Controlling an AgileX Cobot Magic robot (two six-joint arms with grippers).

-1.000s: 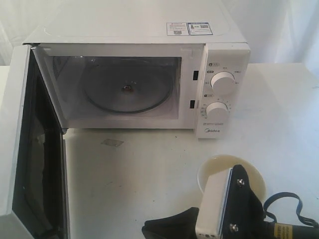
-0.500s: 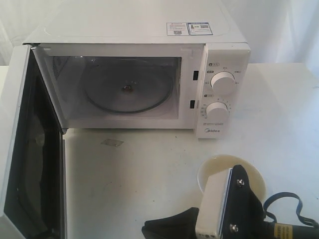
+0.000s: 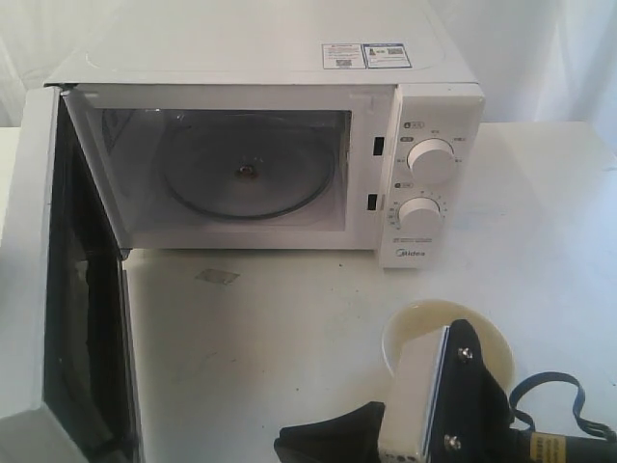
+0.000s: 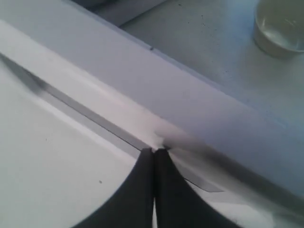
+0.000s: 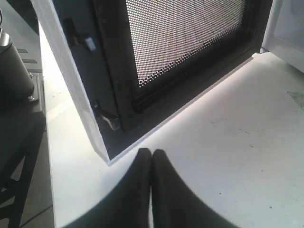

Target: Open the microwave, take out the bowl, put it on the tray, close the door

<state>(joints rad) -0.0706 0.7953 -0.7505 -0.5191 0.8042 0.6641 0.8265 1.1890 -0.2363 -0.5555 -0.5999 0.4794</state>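
Observation:
The white microwave (image 3: 289, 58) stands open with only the glass turntable (image 3: 246, 174) inside. Its door (image 3: 29, 270) hangs wide open at the left. The cream bowl (image 3: 415, 323) sits on the table at the front right, partly hidden behind my right wrist. My right gripper (image 5: 152, 152) is shut and empty, low over the table, just short of the door's lower free corner (image 5: 102, 152). My left gripper (image 4: 154, 150) is shut with its tips against the door's white outer face (image 4: 156, 80). The bowl (image 4: 280, 28) also shows far beyond the door. I make out no tray.
A white table (image 3: 289, 338) carries everything, with a small scuff mark (image 3: 217, 277) in front of the microwave. The two knobs (image 3: 431, 161) sit on the right panel. Dark equipment (image 5: 14, 71) stands off the table's edge beyond the door.
The door's free edge has swung slightly rightward in the exterior view. My right arm and the bowl have stayed put.

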